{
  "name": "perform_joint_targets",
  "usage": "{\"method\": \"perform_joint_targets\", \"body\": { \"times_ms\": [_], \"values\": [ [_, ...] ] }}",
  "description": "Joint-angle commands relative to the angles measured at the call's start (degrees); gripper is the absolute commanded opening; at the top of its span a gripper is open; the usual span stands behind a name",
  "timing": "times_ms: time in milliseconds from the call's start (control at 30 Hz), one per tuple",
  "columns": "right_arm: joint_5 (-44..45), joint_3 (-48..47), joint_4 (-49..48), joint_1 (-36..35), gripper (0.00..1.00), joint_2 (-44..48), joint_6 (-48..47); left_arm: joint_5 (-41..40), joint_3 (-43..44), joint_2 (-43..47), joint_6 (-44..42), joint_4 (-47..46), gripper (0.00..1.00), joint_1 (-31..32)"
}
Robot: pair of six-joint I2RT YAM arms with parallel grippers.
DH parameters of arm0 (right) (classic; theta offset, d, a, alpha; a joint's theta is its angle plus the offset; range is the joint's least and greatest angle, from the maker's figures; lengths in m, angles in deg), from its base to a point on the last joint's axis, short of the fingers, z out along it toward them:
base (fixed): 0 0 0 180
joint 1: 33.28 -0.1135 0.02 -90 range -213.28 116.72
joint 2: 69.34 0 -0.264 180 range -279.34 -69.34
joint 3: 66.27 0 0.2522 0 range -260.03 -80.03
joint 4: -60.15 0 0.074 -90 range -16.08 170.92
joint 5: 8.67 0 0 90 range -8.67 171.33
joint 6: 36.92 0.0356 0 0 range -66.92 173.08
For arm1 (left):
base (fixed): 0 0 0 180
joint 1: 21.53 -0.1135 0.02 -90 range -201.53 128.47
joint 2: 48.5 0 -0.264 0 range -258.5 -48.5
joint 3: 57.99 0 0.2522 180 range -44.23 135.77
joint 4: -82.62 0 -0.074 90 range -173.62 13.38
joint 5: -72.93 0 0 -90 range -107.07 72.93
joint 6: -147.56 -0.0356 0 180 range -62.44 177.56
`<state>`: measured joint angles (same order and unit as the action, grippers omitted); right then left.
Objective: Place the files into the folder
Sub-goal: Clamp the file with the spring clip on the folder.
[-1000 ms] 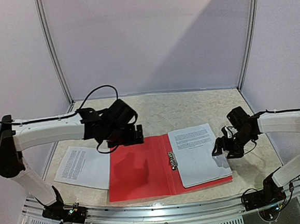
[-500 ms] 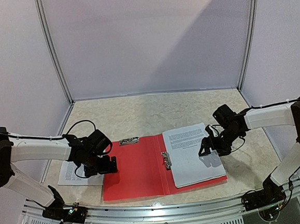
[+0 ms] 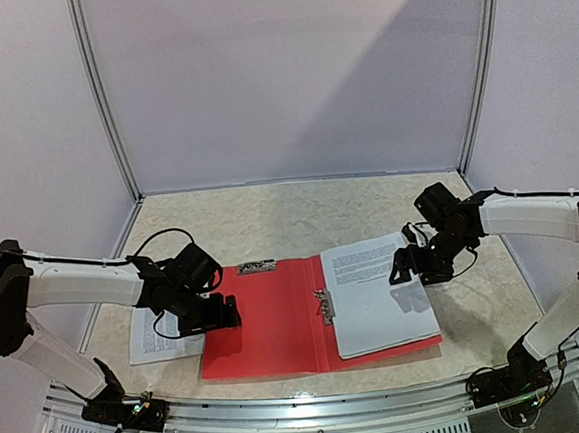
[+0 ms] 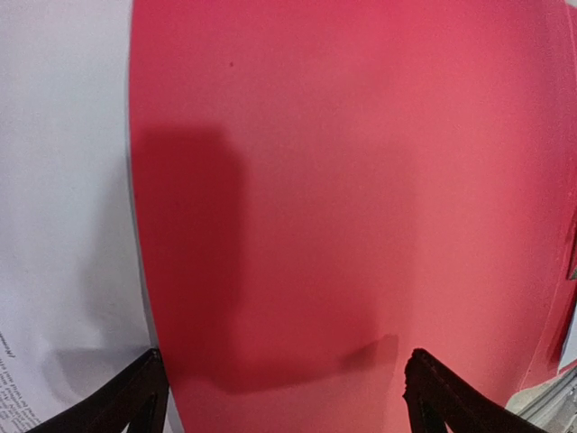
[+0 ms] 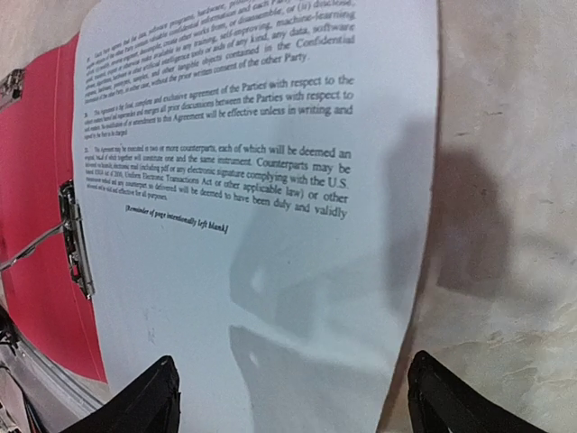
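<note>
A thin, flat red plastic folder lies open on the pale, marbled tabletop near its front edge, both covers spread flat. A white paper sheet printed with dense black text rests on the folder's right cover. Its far edge reaches past the cover onto the table, and its left edge lies just beside the metal clip at the spine. A second printed white sheet lies on the table to the left of the folder, against the left cover's edge; the left arm hides part of it, and whether it slips under the cover cannot be told. A small metal bar sits at the far edge of the left cover. The left gripper hangs low over that cover. In its wrist view the two black fingers stand wide apart, one at the line where white paper meets red plastic and the other over bare red, with nothing between them. The right gripper hovers over the right side of the sheet in the folder. Its fingers are spread wide too, with the paper's right edge below the gap between them, and they grip nothing.
</note>
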<state>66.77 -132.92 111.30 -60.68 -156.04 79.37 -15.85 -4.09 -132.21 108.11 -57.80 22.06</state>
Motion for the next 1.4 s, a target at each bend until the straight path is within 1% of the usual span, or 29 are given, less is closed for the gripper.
{"method": "perform_joint_targets", "body": {
  "times_ms": [0,167,300,367,500,600,700,867,1000,1133,1200,1267,1300,1367],
  "values": [
    [2.5,-0.7,1.2,1.5,0.87,-2.1,-2.1,2.2,1.4,-1.0,-0.1,-0.9,0.91,0.5],
    [5.3,-2.4,-0.9,1.6,0.87,-7.5,-2.9,1.9,1.7,-0.7,0.1,-0.4,0.91,1.3],
    [2.2,-3.6,-3.1,1.3,0.88,-11.4,-3.0,1.7,2.9,-0.7,0.4,0.1,0.90,2.7],
    [1.9,-4.8,-2.9,0.1,0.89,-11.9,-3.5,1.0,4.1,-0.8,0.5,1.1,0.90,3.6],
    [5.6,-7.7,0.7,-2.4,0.90,-11.6,-4.6,-0.7,6.2,-0.9,1.2,3.2,0.90,5.3],
    [9.3,-8.7,4.4,-2.9,0.93,-11.3,-4.6,-0.8,7.3,-1.2,2.0,4.1,0.88,6.9],
    [16.0,-9.1,7.3,-2.9,0.94,-11.2,-4.8,-1.0,8.6,-1.9,2.7,6.1,0.88,8.4],
    [21.8,-11.1,10.8,-2.8,0.95,-11.0,-6.0,-4.7,10.0,-2.6,4.5,9.3,0.88,11.7],
    [22.2,-11.3,11.7,-1.5,0.96,-9.8,-6.2,-7.2,10.5,-2.1,5.8,12.3,0.89,13.9],
    [22.9,-11.2,13.5,0.2,0.99,-8.6,-6.8,-11.2,11.0,0.0,6.3,19.4,0.93,14.3],
    [22.7,-11.8,13.8,0.9,0.99,-7.9,-7.2,-14.6,13.0,1.3,5.3,24.3,0.96,14.1],
    [20.8,-11.9,11.7,1.0,0.99,-6.2,-7.7,-18.9,16.4,2.3,3.4,27.9,0.98,13.3],
    [19.6,-11.5,10.0,0.9,0.99,-4.8,-8.0,-20.5,18.5,2.4,1.7,28.1,0.98,12.9],
    [17.2,-10.6,6.8,1.0,0.99,-1.9,-8.3,-22.4,22.6,1.7,-3.0,25.6,0.99,11.8]
  ]
}}
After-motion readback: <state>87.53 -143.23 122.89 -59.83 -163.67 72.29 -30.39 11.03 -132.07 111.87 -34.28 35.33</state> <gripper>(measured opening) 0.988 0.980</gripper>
